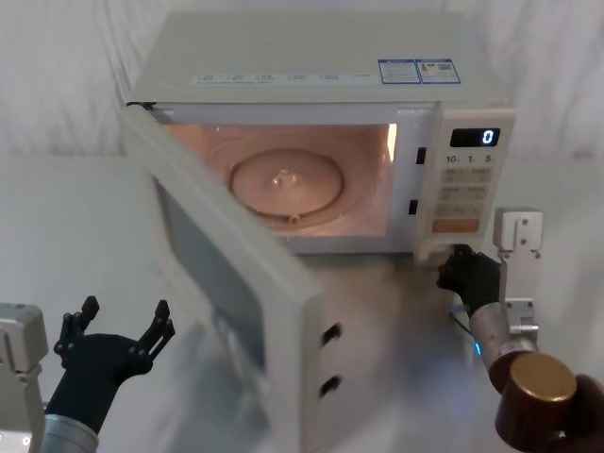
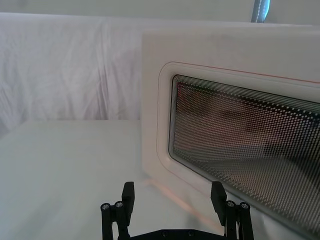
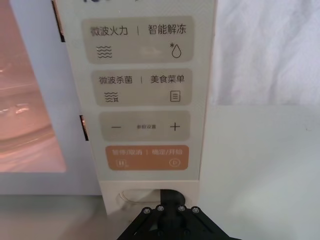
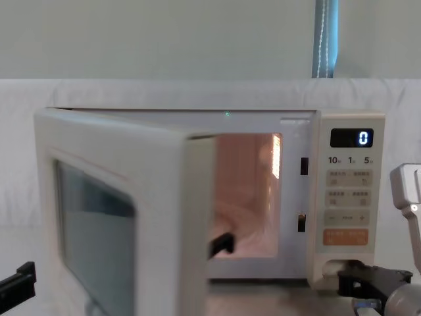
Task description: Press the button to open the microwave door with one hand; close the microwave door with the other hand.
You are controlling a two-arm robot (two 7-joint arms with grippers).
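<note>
Firstly, head view: microwave door (image 1: 236, 283) stands swung wide on its left hinge, cream, its free edge toward the robot, lit cavity and glass turntable (image 1: 286, 184) exposed. Left gripper (image 1: 118, 326) hovers low, outside the door's face, fingers spread, holding nothing. Right gripper (image 1: 462, 269) sits at the foot of the control panel (image 1: 467, 184), on the button; whether its fingers are apart or together cannot be told.

Left wrist view: door shows rounded dark mesh window, thin pinkish outline; gripper near it, apart.

Right wrist view: button (image 3: 131, 196) a cream oval below the orange key (image 3: 146, 157), partly hidden by the gripper tip.

Chest view: door fills the left, display (image 4: 351, 137) reads 0.

Handling, judged: door rigid, light on its hinge, smooth; needs a flat push on the outer face near the free edge, no grasp
</note>
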